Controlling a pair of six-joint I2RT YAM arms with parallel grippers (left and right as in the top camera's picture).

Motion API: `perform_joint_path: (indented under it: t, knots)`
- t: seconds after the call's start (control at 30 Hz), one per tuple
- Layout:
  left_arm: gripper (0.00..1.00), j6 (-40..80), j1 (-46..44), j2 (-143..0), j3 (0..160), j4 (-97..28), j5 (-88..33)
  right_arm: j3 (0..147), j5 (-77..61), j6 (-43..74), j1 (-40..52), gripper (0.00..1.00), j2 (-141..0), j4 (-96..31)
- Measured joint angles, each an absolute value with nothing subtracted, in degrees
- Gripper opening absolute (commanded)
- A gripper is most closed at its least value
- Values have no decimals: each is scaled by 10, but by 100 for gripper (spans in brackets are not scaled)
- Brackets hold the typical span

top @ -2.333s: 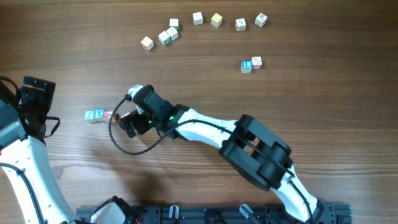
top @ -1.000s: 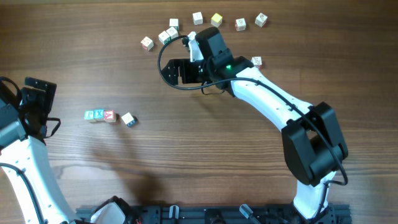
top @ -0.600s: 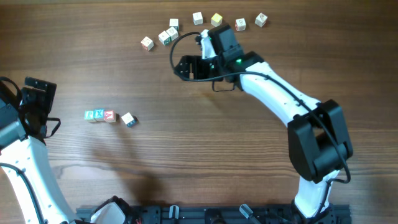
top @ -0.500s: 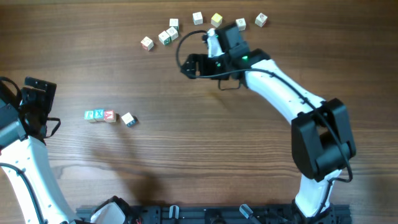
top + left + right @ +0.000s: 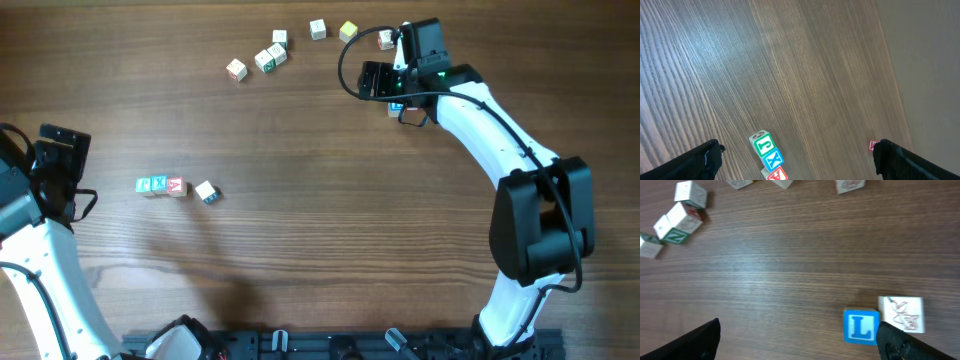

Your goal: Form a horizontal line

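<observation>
The right end effector (image 5: 372, 80) has swung from the row (image 5: 160, 185) at middle left to the upper right and now hangs wide open and empty above the blue L block (image 5: 861, 326), probably the next pick. A tilted block (image 5: 206, 192) now lies just beside the row's right end. The left end effector (image 5: 797, 155) is open and idle.

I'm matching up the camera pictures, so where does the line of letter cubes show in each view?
Overhead: the line of letter cubes sits left of centre.
Left wrist: the line of letter cubes at bottom edge, cut off.
Right wrist: not in it.
Shared landmark: the table; its wood grain runs along the line.
</observation>
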State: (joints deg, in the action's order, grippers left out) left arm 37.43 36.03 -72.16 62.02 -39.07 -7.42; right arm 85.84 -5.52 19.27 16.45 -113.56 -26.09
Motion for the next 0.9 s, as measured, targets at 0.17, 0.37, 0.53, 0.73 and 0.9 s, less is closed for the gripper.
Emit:
perform_joint_path:
  t: [0.17, 0.37, 0.53, 0.73, 0.9]
  knots:
    - [100, 374, 360, -722, 620, -391, -74, 858, -30, 187, 164, 99, -1139, -249]
    - [100, 374, 360, -722, 620, -391, -74, 858, -23, 183, 164, 100, -1188, -243]
    - [100, 374, 360, -722, 620, -391, -74, 857, -23, 178, 164, 99, -1203, -243]
    - [100, 374, 360, -722, 620, -391, -74, 857, -23, 176, 164, 92, -1214, -243]
    - [100, 374, 360, -722, 620, -391, -74, 857, -25, 172, 164, 73, -1234, -246]
